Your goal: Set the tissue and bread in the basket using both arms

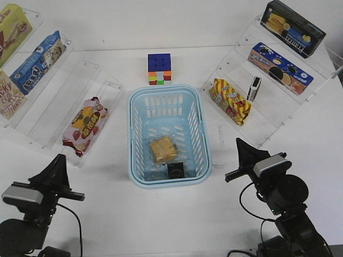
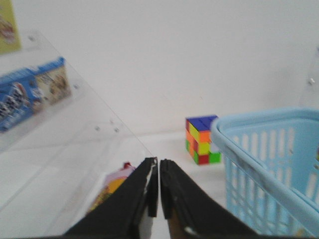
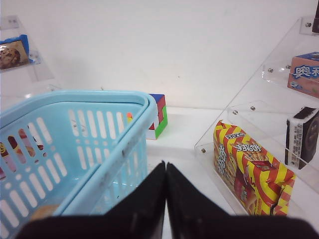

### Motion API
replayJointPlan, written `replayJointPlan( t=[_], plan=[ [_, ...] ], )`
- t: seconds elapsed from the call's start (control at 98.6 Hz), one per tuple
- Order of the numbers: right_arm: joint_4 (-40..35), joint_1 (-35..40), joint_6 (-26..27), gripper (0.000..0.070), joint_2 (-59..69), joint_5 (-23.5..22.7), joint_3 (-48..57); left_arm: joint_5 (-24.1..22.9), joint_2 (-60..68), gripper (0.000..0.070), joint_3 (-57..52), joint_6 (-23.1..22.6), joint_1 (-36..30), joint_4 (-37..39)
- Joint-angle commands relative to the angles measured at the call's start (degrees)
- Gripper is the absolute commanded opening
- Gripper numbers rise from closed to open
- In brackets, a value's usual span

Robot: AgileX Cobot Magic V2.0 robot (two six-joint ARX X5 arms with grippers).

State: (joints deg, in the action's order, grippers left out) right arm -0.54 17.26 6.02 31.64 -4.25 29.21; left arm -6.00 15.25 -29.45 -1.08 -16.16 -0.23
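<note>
The light blue basket (image 1: 205, 134) stands mid-table. Inside it lie the wrapped tan bread (image 1: 163, 149) and, nearer its front wall, a black tissue pack (image 1: 175, 171). A second black tissue pack (image 1: 255, 89) stands on the right acrylic shelf; it also shows in the right wrist view (image 3: 302, 137). My left gripper (image 1: 60, 158) is shut and empty, left of the basket near the front. My right gripper (image 1: 241, 143) is shut and empty, right of the basket. The basket shows in the left wrist view (image 2: 259, 149) and the right wrist view (image 3: 114, 144).
A colour cube (image 1: 159, 69) sits behind the basket. A pink-red fruit packet (image 1: 85, 125) lies on the left acrylic rack (image 1: 64, 101); blue and yellow boxes above it. The right rack (image 1: 268, 115) holds a red-yellow snack pack (image 1: 230, 100), a blue cookie box (image 1: 280, 68) and a dark box (image 1: 292, 28).
</note>
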Motion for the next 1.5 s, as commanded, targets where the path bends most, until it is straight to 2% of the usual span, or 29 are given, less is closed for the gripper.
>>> replayJointPlan(
  t=[0.0,0.101,0.233,0.598,0.71,1.49],
  plan=[
    [1.0,0.3,0.4,0.0000,0.3,0.2,0.6,-0.4,-2.8,0.0001,5.9,-1.1,2.3,2.4],
    [1.0,0.3,0.4,0.0000,0.3,0.2,0.6,-0.2,-7.2,0.0001,13.0,2.2,6.3,5.1],
    [1.0,0.3,0.4,0.0000,0.3,0.2,0.6,0.2,-11.7,0.0001,19.2,5.7,10.8,4.5],
    [1.0,0.3,0.4,0.0000,0.2,0.2,0.6,3.6,-15.1,0.0001,28.7,3.7,14.1,4.3],
    [1.0,0.3,0.4,0.0000,0.2,0.2,0.6,4.3,-15.1,0.0001,28.7,3.7,14.2,0.1],
    [1.0,0.3,0.4,0.0000,0.2,0.2,0.6,4.3,-15.1,0.0001,28.7,3.1,14.2,0.3]
  ],
)
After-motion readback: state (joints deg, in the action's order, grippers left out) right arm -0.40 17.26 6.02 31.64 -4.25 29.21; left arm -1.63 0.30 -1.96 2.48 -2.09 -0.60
